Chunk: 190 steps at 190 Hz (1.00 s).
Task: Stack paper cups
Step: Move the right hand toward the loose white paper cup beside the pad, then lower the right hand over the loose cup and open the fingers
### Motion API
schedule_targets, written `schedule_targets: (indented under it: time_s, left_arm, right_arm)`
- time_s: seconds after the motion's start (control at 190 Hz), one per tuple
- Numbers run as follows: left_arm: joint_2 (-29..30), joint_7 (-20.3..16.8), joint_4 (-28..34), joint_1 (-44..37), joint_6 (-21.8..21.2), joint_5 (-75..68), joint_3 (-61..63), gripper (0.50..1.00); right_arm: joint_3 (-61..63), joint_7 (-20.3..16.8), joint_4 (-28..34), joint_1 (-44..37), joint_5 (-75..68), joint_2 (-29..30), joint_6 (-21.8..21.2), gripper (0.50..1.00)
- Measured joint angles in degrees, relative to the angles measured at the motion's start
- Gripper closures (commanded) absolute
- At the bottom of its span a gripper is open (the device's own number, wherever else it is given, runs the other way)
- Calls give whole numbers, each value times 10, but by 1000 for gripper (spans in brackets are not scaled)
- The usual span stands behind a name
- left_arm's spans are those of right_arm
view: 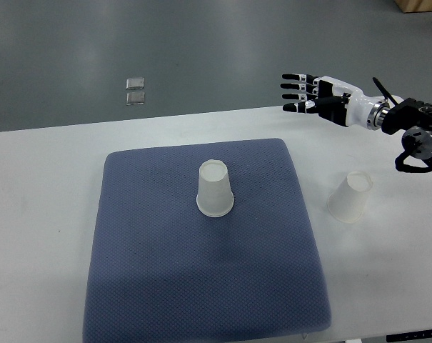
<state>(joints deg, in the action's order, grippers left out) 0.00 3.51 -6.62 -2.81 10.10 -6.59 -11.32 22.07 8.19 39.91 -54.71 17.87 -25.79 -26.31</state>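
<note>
A white paper cup [215, 189] stands upside down near the middle of the blue-grey mat [151, 271]. A second white paper cup [350, 197] stands upside down on the white table, right of the mat. My right hand [301, 93] comes in from the right edge and hovers over the table's far edge, above and left of the second cup. Its fingers are stretched out flat and hold nothing. The left arm does not show.
The white table [44, 214] carries the mat, and its far edge borders a grey floor. Two small shiny squares [136, 91] lie on the floor beyond the table.
</note>
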Motion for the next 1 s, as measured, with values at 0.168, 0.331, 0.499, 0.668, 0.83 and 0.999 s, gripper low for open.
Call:
schedule_targets:
  time_s: [0.168,0.331,0.499,0.668,0.83,0.999]
  left_arm:
    - [0,0,0,0,0,0,0,500]
    - [0,0,0,0,0,0,0,500]
    - [0,0,0,0,0,0,0,500]
    - [0,0,0,0,0,0,0,500]
    - [0,0,0,0,0,0,0,500]
    - [0,0,0,0,0,0,0,500]
  right_arm:
    - [0,3,25,-1,126,-39,-20,574]
    - [-1,11,51,-5,275,-59,-22,574]
    - [-6,20,92,-8,422,-96,-24,574]
    - [-22,28,149,-24,530,-134,-50,574]
    - [-74,29,198,-58,565,-167,-55,574]
    - [-118,29,226,-74,581,-196,-51,574]
